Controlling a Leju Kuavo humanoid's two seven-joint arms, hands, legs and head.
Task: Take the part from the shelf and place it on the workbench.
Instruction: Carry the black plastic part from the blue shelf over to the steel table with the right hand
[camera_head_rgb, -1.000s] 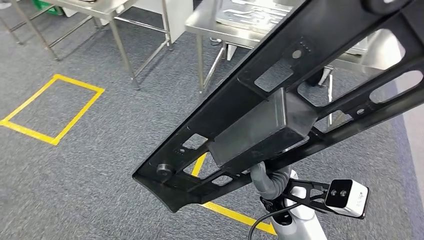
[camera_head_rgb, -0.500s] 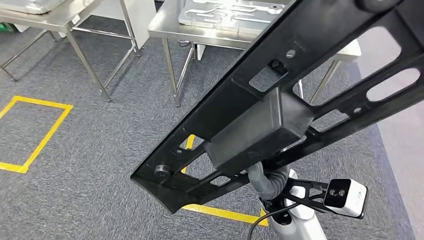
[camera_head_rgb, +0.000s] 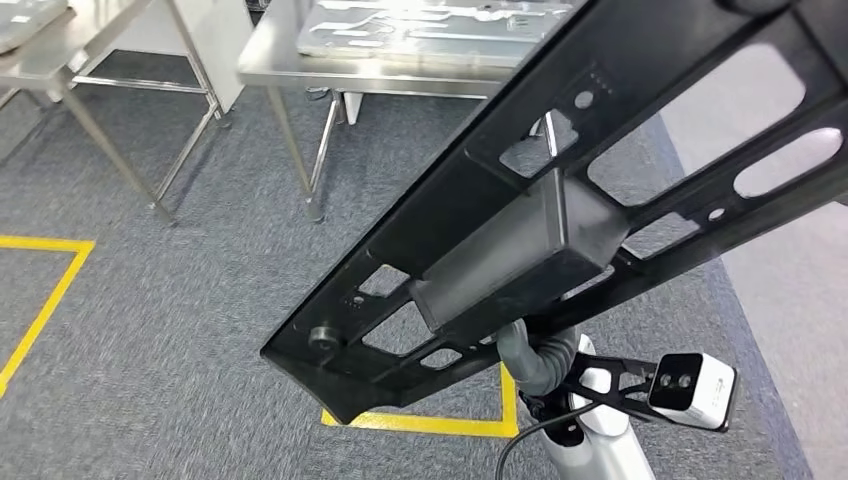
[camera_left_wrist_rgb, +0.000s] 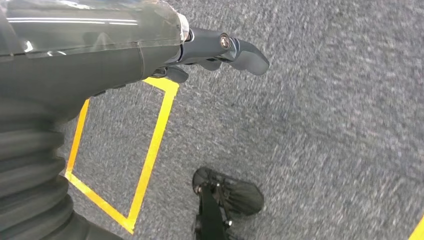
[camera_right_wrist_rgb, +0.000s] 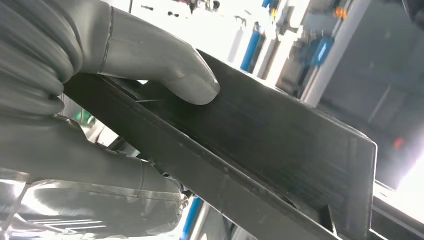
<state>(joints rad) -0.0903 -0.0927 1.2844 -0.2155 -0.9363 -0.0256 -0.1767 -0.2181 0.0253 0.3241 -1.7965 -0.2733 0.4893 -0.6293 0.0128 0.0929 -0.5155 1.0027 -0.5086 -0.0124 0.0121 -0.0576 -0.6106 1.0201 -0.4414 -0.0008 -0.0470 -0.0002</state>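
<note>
View swung right (camera turned); steel table (camera_head_rgb: 300, 62) now upper left; yellow floor square (camera_head_rgb: 40, 290) at left edge.

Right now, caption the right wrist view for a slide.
Right hand grips the black part, thumb pressed on its flat face.

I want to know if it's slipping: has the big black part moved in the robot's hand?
No. The black part sits at the same spot against the wrist camera as before; only the floor and tables shifted, because the robot turned.
</note>
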